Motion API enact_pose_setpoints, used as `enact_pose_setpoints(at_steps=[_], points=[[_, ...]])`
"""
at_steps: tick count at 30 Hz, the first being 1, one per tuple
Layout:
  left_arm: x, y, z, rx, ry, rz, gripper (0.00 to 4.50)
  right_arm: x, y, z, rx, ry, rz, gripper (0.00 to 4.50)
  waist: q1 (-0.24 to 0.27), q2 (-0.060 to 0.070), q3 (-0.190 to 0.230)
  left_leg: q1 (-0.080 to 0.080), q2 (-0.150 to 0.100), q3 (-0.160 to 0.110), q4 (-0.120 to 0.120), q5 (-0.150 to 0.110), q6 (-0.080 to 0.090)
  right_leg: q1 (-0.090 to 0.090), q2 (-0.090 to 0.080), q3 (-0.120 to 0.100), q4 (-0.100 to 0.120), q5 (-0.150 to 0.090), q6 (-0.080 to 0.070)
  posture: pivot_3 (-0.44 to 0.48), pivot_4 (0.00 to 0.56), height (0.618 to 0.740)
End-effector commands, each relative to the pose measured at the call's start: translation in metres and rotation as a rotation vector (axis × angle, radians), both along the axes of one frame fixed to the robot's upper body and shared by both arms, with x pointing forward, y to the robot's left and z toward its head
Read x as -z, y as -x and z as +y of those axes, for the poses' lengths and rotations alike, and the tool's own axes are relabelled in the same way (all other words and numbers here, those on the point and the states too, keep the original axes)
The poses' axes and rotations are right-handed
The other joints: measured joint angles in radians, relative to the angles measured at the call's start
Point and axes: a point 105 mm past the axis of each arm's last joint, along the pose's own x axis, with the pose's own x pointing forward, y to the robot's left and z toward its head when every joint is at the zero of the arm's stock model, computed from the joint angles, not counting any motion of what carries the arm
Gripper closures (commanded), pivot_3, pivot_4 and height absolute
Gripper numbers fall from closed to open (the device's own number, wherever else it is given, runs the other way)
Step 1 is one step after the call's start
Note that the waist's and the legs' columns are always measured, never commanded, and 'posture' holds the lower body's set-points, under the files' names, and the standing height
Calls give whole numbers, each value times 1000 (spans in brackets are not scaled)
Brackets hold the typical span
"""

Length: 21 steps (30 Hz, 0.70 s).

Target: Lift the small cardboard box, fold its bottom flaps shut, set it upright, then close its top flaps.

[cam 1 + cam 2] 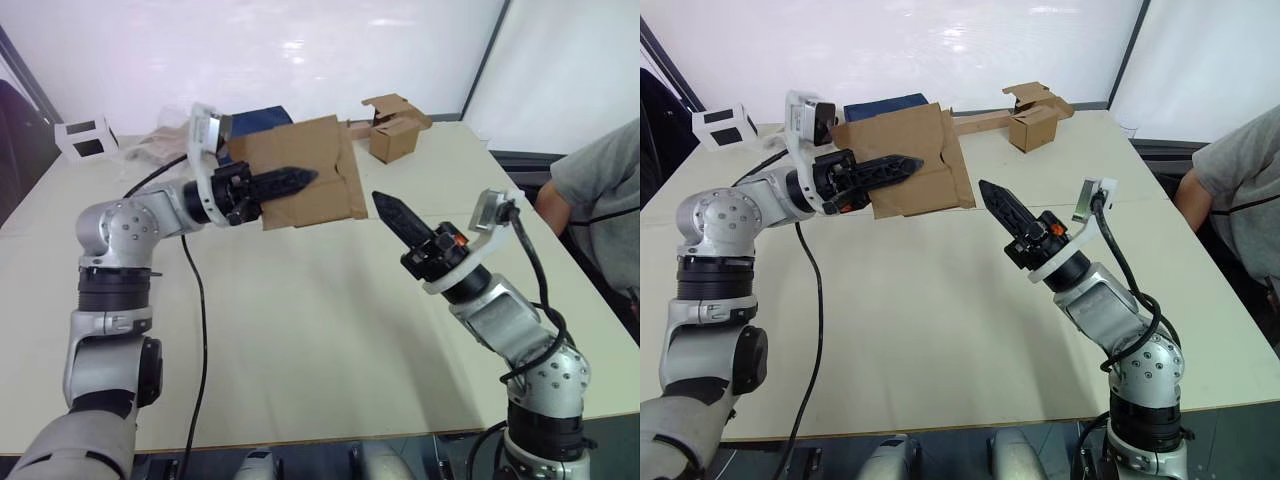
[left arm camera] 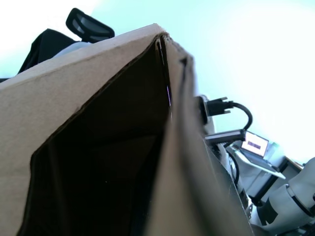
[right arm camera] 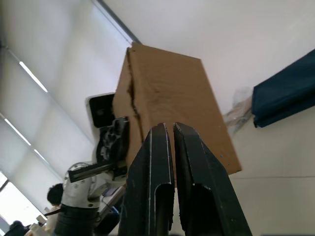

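The small cardboard box (image 1: 322,158) hangs in the air above the table's far middle, looking half flattened, with its broad brown face towards me. My left gripper (image 1: 303,179) is shut on one of its walls, one black finger lying across the outer face. The left wrist view looks into the box's dark open inside (image 2: 98,162). Flaps (image 1: 356,195) stick out along its right edge; I cannot tell whether they are the bottom flaps or the top flaps. My right gripper (image 1: 381,201) is shut and empty, pointing at the box's lower right corner from a short distance, not touching it.
Another brown box (image 1: 393,136) with open flaps adjoins a long cardboard strip (image 1: 358,129) at the back of the table (image 1: 300,330). Dark blue cloth (image 1: 256,120), a crumpled bag (image 1: 158,146) and a small white box (image 1: 86,138) lie back left. A person (image 1: 600,195) sits at the right.
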Motion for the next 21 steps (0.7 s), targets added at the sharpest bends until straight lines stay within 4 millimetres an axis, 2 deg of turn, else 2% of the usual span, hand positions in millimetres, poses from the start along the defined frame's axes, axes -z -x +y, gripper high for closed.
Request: enact_pose_setpoints(at_steps=[1,11,14,17,21], points=[[-17,4,6,-4,28,-70,4500,-6,13,7,-37,21,-55,4340,1,0,0,0,0,0,0,0,0,0,0,0,0,0,0,0,150,740],[-18,4,6,-4,22,-73,4500,-2,13,11,-31,77,-79,4340,1,0,0,0,0,0,0,0,0,0,0,0,0,0,0,0,150,740],[-18,4,5,-5,21,-72,4500,-2,13,12,-28,84,-84,3720,0,0,0,0,0,0,0,0,0,0,0,0,0,0,0,0,150,740],[-19,4,5,-5,21,-71,4500,-2,13,13,-21,98,-90,2591,1,0,0,0,0,0,0,0,0,0,0,0,0,0,0,0,150,740],[-18,4,5,-6,18,-71,4500,-1,12,14,6,137,-108,2591,1,0,0,0,0,0,0,0,0,0,0,0,0,0,0,0,150,740]])
